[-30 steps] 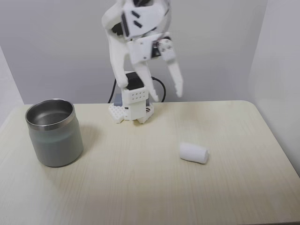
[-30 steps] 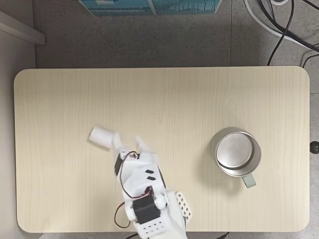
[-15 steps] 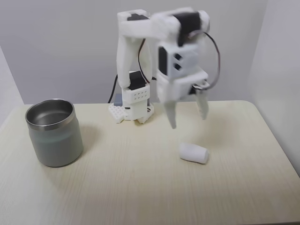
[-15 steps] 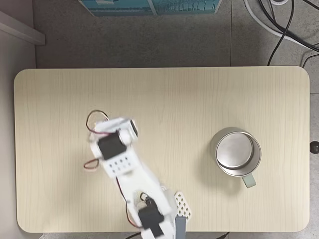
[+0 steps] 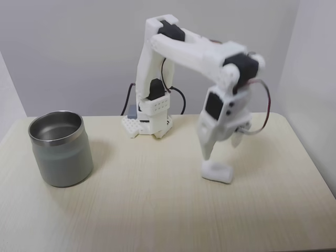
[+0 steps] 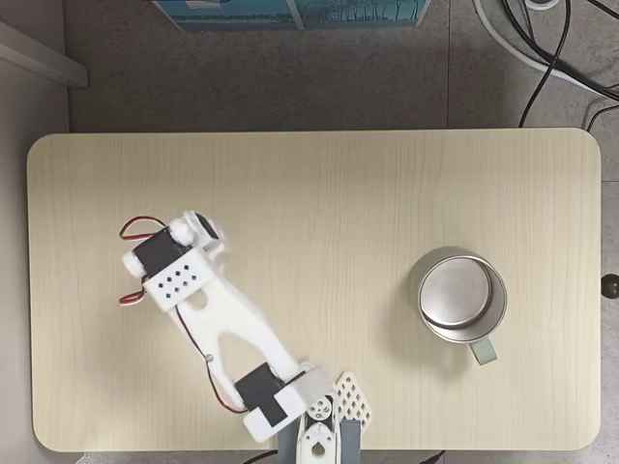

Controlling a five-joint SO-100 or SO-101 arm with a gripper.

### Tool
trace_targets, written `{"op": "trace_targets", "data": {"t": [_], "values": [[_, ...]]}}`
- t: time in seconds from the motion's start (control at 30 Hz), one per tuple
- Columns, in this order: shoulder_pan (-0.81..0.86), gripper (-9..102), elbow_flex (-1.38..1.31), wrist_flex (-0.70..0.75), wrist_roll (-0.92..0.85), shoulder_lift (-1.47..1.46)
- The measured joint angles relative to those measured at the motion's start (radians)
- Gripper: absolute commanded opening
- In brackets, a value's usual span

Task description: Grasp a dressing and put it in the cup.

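Gripper (image 5: 220, 149) hangs fingers-down right over the dressing (image 5: 217, 172), one finger (image 5: 206, 148) tip at its top, the other behind; fingers spread, released, nothing held. Dressing lies on the table (image 5: 157, 210) at right in a fixed view. Cup (image 5: 60, 148) stands upright well apart at left, looks empty from above (image 6: 460, 298).

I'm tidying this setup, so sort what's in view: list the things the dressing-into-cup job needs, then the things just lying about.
Needed for the job:
- dressing, lying on the table under the arm
- cup, standing apart on the table
- gripper, down over the dressing

Just lying about:
- black and white cables on the floor
- blue box beyond the table
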Motion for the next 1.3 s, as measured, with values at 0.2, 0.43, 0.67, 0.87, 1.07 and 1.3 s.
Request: {"op": "trace_targets", "data": {"t": [0.2, 0.43, 0.67, 0.87, 1.07, 1.3], "values": [[-0.003, 29, -0.032, -0.060, 0.000, 0.081], [-0.008, 29, -0.058, -0.123, 0.000, 0.163], [-0.023, 27, -0.058, -0.173, 0.000, 0.245], [-0.028, 7, -0.049, -0.186, 0.008, 0.270], [-0.029, 0, -0.005, -0.181, 0.020, 0.305], [-0.028, 0, 0.014, -0.172, 0.049, 0.314]]}}
